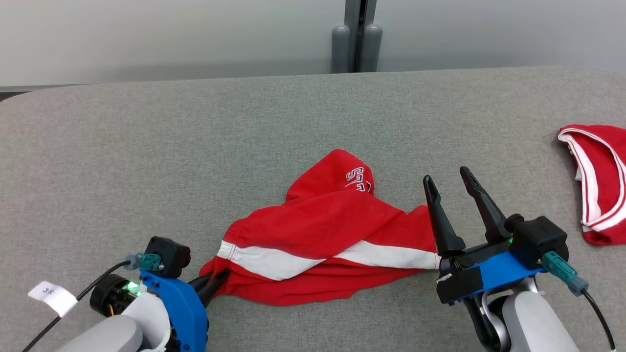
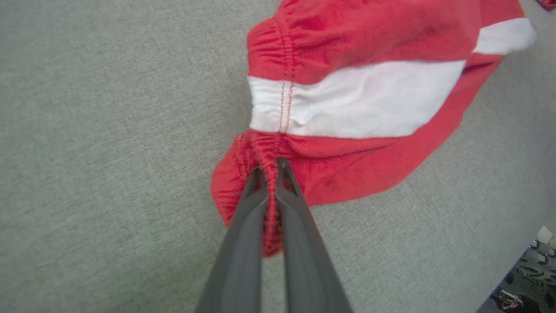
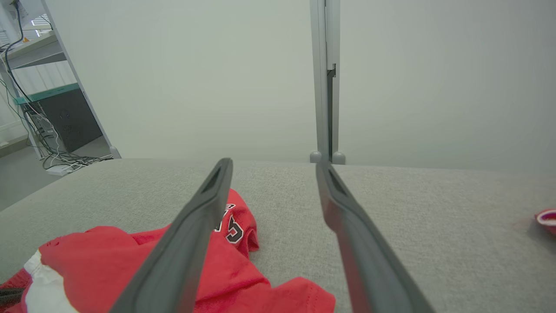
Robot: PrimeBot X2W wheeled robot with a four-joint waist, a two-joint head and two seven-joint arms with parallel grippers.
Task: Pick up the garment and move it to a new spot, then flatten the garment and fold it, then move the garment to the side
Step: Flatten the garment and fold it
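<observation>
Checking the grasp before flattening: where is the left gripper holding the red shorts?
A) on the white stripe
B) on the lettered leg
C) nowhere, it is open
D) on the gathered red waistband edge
D: the left gripper is shut on the gathered red waistband of the red shorts, just beside the white stripe.

Light: bright, even, diffuse.
Shadows: soft and faint along the edge of the garment.
Focus: head view sharp; left wrist view slightly soft.
Edges: wide-angle bending in wrist views.
</observation>
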